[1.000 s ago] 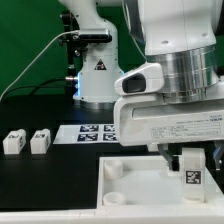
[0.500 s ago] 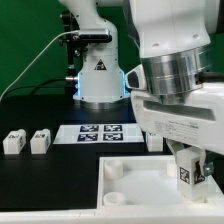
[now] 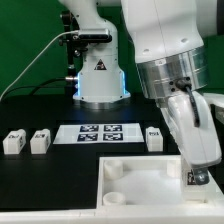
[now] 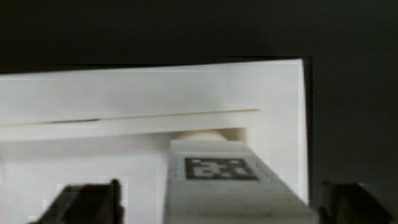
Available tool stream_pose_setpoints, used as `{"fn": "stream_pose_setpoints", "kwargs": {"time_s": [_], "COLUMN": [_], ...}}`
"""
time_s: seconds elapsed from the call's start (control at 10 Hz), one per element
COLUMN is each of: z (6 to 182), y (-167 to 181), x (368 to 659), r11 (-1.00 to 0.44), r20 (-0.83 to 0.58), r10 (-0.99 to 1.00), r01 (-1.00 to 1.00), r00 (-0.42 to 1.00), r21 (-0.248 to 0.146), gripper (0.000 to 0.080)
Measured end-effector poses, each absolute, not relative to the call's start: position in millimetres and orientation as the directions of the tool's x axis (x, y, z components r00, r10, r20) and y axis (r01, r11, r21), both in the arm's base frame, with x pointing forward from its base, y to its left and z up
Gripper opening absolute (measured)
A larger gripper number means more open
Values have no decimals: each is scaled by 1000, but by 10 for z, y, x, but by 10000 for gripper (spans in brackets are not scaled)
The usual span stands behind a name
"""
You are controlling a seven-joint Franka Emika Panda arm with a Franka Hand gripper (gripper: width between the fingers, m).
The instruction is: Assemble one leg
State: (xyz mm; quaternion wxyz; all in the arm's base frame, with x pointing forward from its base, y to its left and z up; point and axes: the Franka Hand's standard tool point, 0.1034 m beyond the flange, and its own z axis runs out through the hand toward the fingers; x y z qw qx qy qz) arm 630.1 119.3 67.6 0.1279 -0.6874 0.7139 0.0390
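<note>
A white leg [image 4: 217, 170] with a black-and-white tag stands upright at the near corner of the white tray [image 3: 140, 172] on the exterior view's right; it also shows in the exterior view [image 3: 196, 178]. My gripper [image 3: 192, 160] hangs over it, turned side-on. In the wrist view the gripper [image 4: 222, 203] straddles the leg, with a pale gap between the leg and one dark finger [image 4: 89, 203]. The jaws stand open. Three more legs stand on the table: two on the left [image 3: 13, 142] [image 3: 39, 141] and one by the tray's far edge [image 3: 154, 139].
The marker board [image 3: 98, 133] lies flat behind the tray. The arm's white base [image 3: 98, 80] stands at the back. A round socket [image 3: 113, 170] shows in the tray's far left corner. The table is black.
The wrist has turned over the tray's corner. The leg stays at that corner, now mostly hidden behind the hand.
</note>
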Motion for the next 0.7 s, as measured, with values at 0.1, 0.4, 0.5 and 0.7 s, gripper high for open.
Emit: {"fn": "stream_pose_setpoints", "kwargs": {"time_s": [0.1, 0.4, 0.5, 0.7], "z": [661, 666, 665, 709], "y": [1165, 1185, 1176, 1174], "x": [6290, 6280, 6282, 6340], "r11": [-204, -691, -776, -995], "r20": [-187, -59, -34, 98], "r10": [-954, -702, -607, -44], "r01": [-965, -698, -601, -34], "r00": [234, 710, 794, 994], "r21": [-165, -185, -190, -97], "gripper": [620, 649, 649, 649]}}
